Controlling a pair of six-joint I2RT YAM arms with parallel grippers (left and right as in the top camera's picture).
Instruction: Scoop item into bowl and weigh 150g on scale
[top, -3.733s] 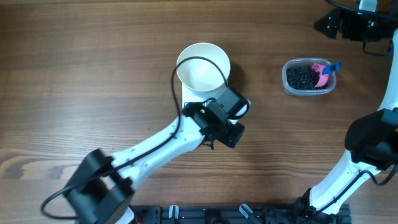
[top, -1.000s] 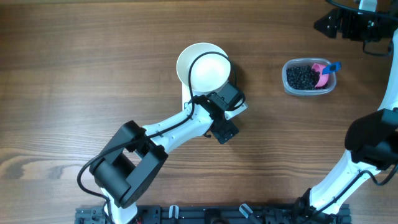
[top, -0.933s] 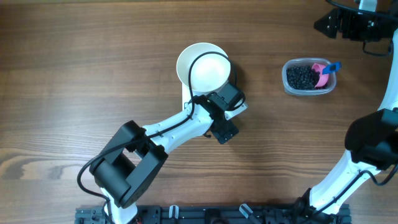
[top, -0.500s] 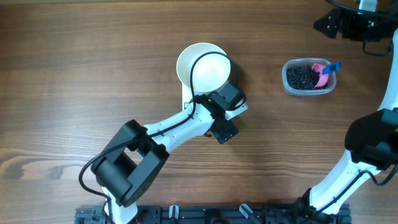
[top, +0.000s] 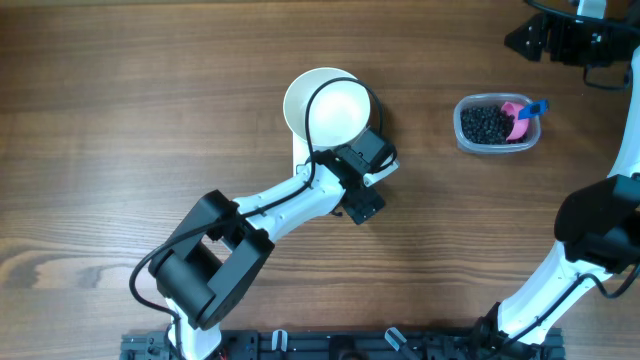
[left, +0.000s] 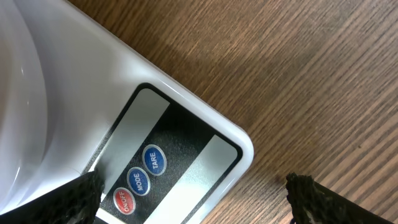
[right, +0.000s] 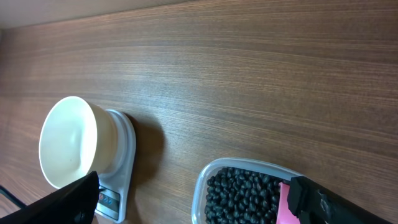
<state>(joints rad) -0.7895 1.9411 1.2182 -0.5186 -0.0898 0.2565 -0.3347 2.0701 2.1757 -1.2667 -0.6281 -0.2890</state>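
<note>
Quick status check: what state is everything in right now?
bowl: empty, upright on the scale.
scale: carrying the bowl, reading not visible.
item: heaped in the clear tub.
pink scoop: resting in the tub.
left gripper: open, above the scale's buttons.
right gripper: open, empty.

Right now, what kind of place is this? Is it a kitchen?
Probably a robot lab bench, not a kitchen: robot arms at a wooden table, with a scale, a white bowl and a tub of beans.

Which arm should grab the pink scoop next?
Probably the right. The open right gripper points right at the tub of beans and the pink scoop, while the left gripper is over the scale buttons beside the bowl.
</note>
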